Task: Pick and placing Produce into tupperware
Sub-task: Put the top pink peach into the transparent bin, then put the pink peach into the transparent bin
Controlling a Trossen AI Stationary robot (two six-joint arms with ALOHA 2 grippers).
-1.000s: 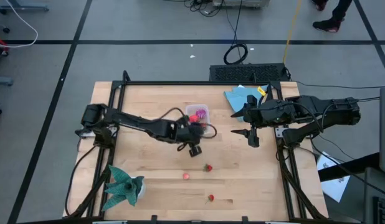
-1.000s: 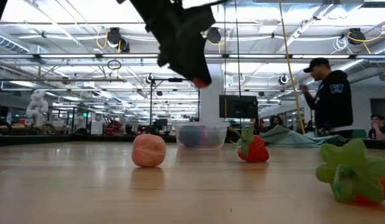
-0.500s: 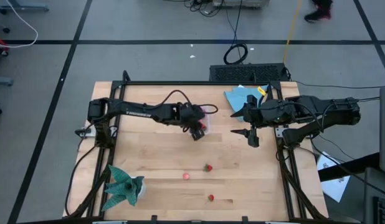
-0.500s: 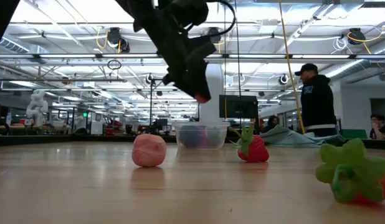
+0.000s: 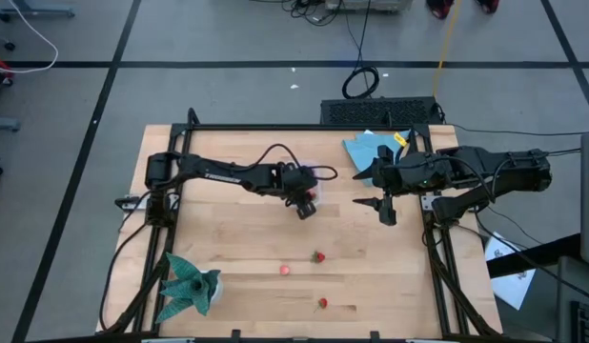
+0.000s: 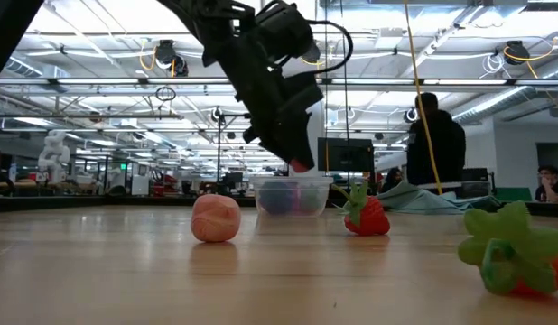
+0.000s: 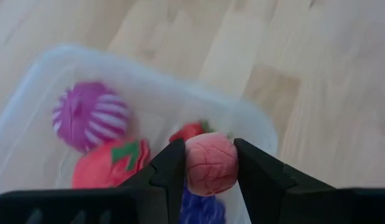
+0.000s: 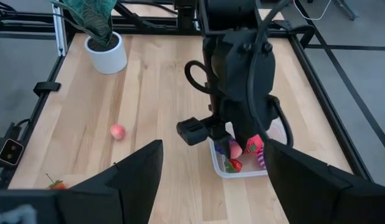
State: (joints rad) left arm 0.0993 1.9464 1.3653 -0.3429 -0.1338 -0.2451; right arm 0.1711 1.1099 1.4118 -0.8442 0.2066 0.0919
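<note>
The left gripper (image 7: 208,168), over the tub (image 7: 30,109), clamped a pink fruit (image 7: 209,163) across its middle; light and apparently soft, it needed only a gentle pinch. The right gripper (image 5: 384,206), beside the tub, waited with fingers spread.

Left gripper (image 7: 208,168) plus arm sit directly over the small clear plastic rectangular tub (image 7: 30,106), blocking access from above. Bare wood all around the tub. Three small red and pink toy fruits (image 5: 317,256) lie well in front of the tub, gaps between them passable.
</note>
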